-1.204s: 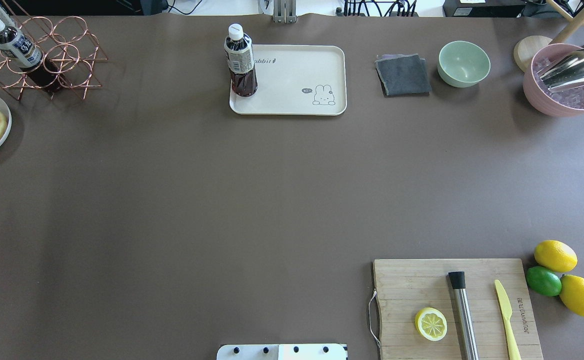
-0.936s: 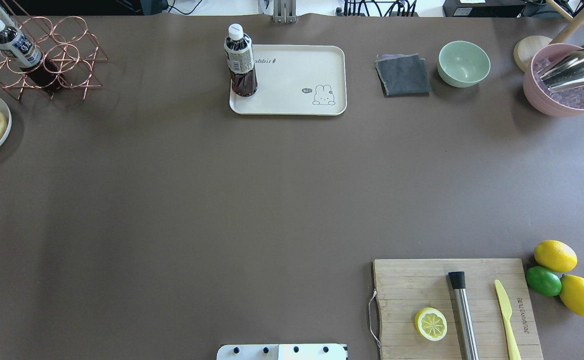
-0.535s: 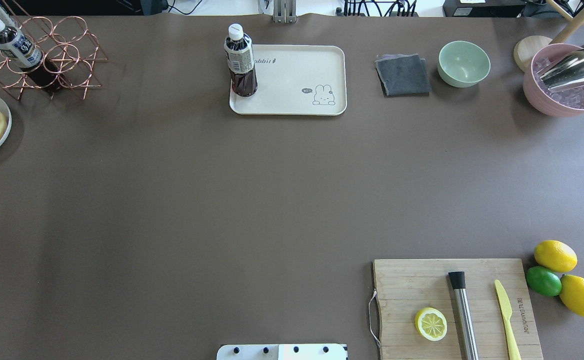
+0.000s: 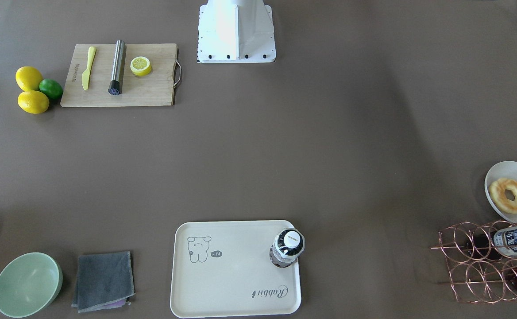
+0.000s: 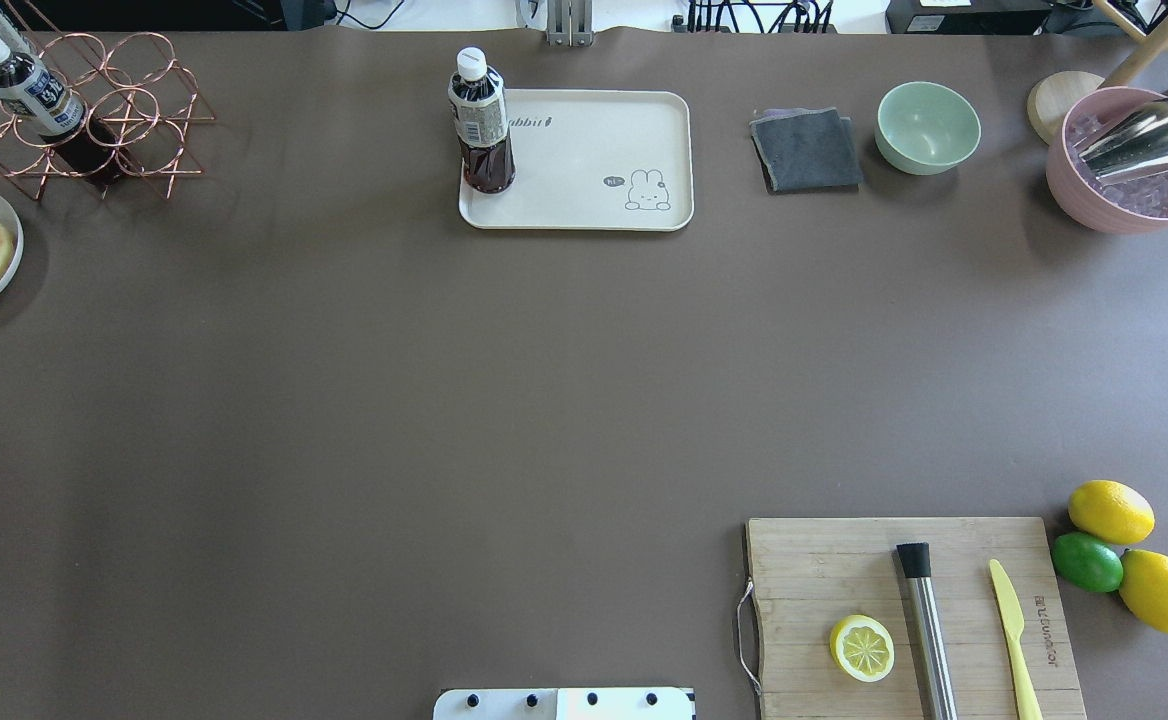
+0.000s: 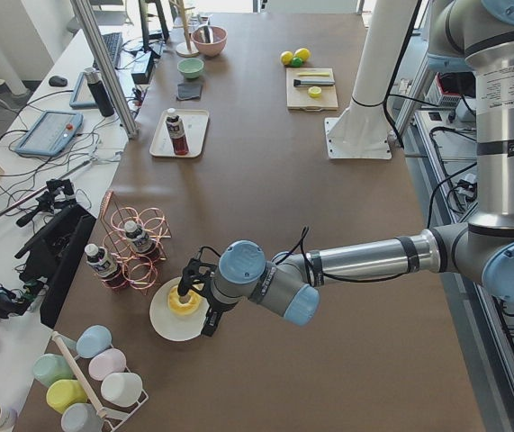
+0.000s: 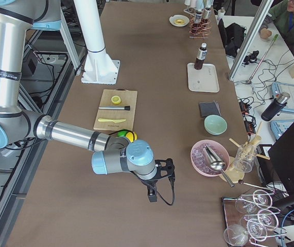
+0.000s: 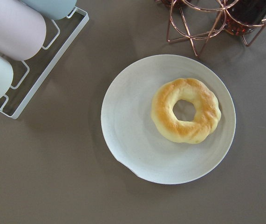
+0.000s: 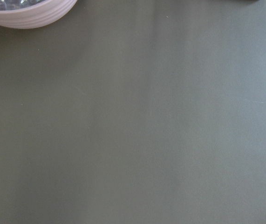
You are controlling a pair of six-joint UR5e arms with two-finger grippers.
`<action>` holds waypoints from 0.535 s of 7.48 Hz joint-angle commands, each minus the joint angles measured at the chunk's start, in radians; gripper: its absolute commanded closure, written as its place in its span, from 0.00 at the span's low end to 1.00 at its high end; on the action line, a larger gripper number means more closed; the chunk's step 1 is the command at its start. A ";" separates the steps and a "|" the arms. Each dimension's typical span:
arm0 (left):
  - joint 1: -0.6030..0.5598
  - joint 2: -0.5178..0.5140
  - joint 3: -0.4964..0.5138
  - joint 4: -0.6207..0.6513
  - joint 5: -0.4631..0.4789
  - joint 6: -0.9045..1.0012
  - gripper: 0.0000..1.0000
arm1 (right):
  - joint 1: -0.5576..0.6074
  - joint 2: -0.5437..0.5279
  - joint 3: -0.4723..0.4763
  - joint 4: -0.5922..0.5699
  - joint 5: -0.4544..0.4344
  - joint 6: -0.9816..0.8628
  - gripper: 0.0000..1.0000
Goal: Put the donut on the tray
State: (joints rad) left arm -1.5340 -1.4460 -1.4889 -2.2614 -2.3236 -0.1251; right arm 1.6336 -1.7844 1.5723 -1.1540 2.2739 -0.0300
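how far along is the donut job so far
Nothing is done yet: the donut lies on the white plate, not on the tray. In hand: the left tool hangs over the donut, wide open. Left: grasp, carry, and set it down beside the bottle on the tray.

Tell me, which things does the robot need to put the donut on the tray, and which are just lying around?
Needed: donut, lying on the white plate; cream tray.

Just lying around: drink bottle standing on the tray, cutting board, lemon half, lime, green bowl, grey cloth.
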 commanded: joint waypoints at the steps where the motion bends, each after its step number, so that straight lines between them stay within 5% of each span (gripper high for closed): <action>1: 0.003 -0.005 0.002 -0.007 0.007 -0.004 0.01 | -0.001 0.032 -0.014 -0.006 0.021 0.007 0.00; 4: 0.015 -0.020 0.058 -0.012 0.000 0.007 0.01 | -0.001 -0.009 -0.020 0.000 0.122 0.007 0.00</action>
State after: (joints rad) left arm -1.5245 -1.4595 -1.4587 -2.2731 -2.3218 -0.1224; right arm 1.6323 -1.7762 1.5546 -1.1551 2.3242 -0.0246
